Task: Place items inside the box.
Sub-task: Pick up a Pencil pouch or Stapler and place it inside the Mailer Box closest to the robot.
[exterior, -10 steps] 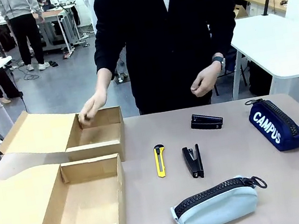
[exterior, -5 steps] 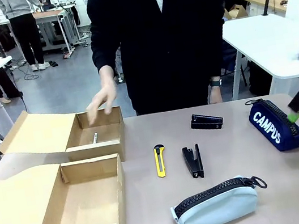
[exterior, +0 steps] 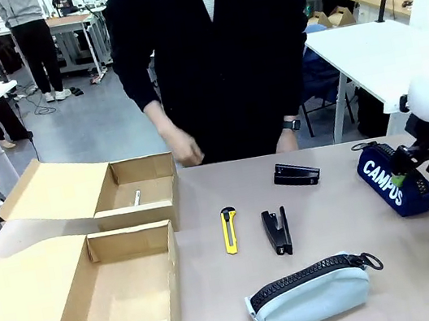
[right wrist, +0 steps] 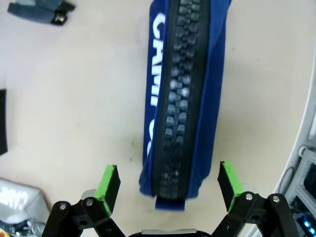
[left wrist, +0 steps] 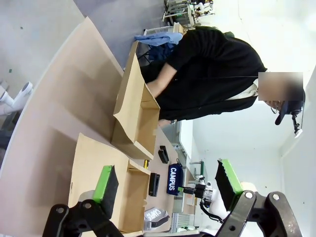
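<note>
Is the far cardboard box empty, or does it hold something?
Not empty: a small white marker lies on the floor of the far box.

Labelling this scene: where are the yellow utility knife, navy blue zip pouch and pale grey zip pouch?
yellow utility knife (exterior: 230, 232), front view, middle of yellow body.
navy blue zip pouch (exterior: 381, 180), front view, white-lettered side.
pale grey zip pouch (exterior: 312, 299), front view, grey side below zip.

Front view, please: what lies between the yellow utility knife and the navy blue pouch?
The black stapler, beside the knife, seen in the front view.
</note>
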Motion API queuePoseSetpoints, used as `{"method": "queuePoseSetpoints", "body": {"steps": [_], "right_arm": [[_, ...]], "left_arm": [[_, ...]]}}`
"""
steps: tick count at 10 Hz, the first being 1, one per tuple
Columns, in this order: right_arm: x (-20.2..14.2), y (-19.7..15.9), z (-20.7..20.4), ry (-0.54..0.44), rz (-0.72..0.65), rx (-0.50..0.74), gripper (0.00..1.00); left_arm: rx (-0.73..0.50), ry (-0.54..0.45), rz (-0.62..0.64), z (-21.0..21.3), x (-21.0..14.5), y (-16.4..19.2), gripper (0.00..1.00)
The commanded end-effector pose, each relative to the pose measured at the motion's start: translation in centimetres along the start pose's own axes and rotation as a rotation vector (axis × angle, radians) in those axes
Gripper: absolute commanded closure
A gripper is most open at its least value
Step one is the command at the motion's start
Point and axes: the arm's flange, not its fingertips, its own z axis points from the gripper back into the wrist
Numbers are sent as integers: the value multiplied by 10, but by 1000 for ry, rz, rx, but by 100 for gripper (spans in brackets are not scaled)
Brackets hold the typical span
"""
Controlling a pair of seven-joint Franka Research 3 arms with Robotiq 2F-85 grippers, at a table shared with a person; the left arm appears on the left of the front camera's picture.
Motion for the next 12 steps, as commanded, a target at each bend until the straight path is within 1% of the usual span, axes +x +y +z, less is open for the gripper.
{"method": "queuePoseSetpoints", "body": {"steps": [1,3,7,8,9,10,11,12], "right_arm": [[19,1,-17,-46,-29,-35,0],[24,0,-30,-81,-20,-24,0],[21,-2,-32,-99,-32,-36,0],[20,-2,-31,-88,-20,-45,26],[20,-2,-30,-88,-18,-47,60],[20,-2,-28,-98,-22,-45,85],[20,-2,-28,-97,-26,-52,100],[20,-2,-28,-100,-31,-55,100]], "left_arm": [[-19,-4,-18,0,0,-1,0],[-19,-4,-18,0,0,-1,0],[-19,-4,-18,0,0,-1,0],[-19,-4,-18,0,0,-1,0],[-19,-4,-18,0,0,-1,0],[-19,-4,-18,0,0,-1,0],[-19,-4,-18,0,0,-1,0],[-19,-4,-18,0,0,-1,0]]}}
